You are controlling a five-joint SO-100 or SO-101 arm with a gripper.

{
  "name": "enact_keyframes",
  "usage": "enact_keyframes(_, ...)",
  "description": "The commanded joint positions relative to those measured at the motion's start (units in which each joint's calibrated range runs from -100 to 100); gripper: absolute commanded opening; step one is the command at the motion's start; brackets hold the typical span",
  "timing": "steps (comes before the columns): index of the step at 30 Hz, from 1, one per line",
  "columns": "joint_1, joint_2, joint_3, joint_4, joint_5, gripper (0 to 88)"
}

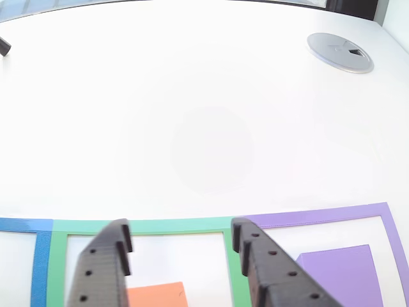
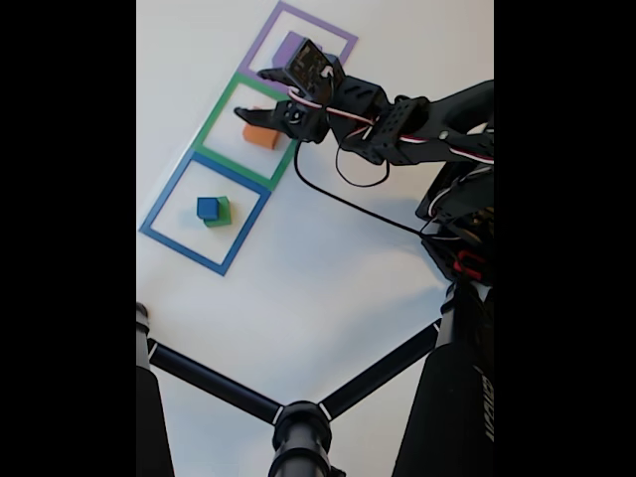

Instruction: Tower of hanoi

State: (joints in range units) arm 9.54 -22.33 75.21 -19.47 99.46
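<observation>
My gripper [image 1: 182, 240] is open, its two black fingers spread with nothing between them. It hovers over the green tape square [image 1: 147, 225], just above the orange block [image 1: 156, 294] lying inside it. The flat purple block [image 1: 339, 275] lies in the purple tape square to the right. In the fixed view the gripper [image 2: 255, 94] reaches in from the right above the orange block [image 2: 263, 136], with the purple block [image 2: 288, 47] partly hidden behind it. The blue cube [image 2: 207, 207] sits on the green block [image 2: 223, 213] inside the blue tape square [image 2: 204, 212].
A grey round cable grommet [image 1: 340, 52] is set into the white table at the far right. In the fixed view black stand bars [image 2: 288, 417] cross the bottom, and a black cable [image 2: 348, 199] loops on the table beside the arm.
</observation>
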Motion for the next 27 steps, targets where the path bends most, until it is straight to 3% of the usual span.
enact_keyframes(1, -0.7, -21.3, -6.8, 34.6, 0.5, 2.4)
enact_keyframes(8, -4.6, -30.4, -23.0, 68.4, 0.5, 0.1)
enact_keyframes(14, -8.7, -31.0, -40.5, 90.3, 0.5, 0.1)
enact_keyframes(27, -19.4, -30.4, -60.8, 109.6, 0.5, 0.1)
